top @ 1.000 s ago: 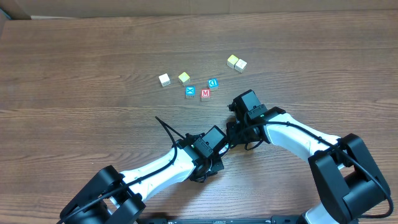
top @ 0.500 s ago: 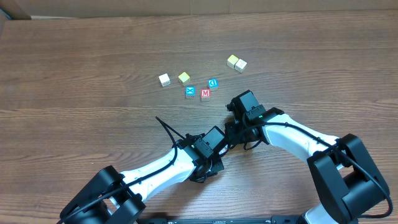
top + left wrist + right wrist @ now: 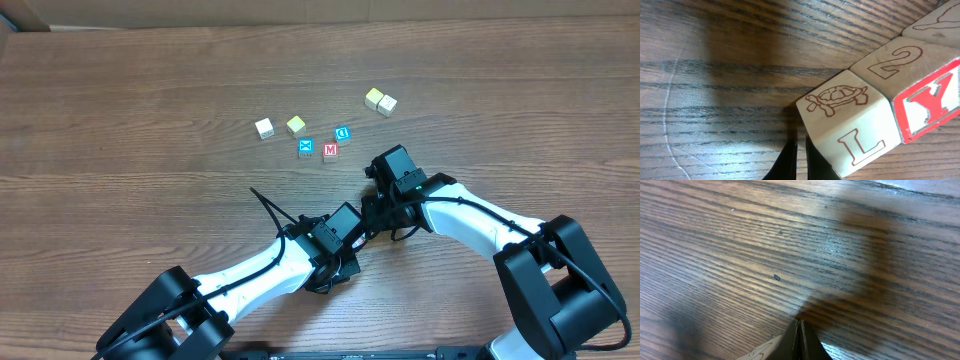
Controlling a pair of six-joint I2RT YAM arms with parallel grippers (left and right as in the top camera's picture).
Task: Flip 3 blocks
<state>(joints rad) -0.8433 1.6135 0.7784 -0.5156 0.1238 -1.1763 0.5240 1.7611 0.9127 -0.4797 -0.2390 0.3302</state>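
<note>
Closely, Y block abuts turtle block.

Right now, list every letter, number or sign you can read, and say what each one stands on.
"L": side of the turtle block.
"2": top of the Y block.
"Y": red, that block's side.
"M": red cube.
"X": blue cube.
"D": second blue cube.
Cut off: mark on the corner block.
Too small: white cube, yellow cube, pale pair.
</note>
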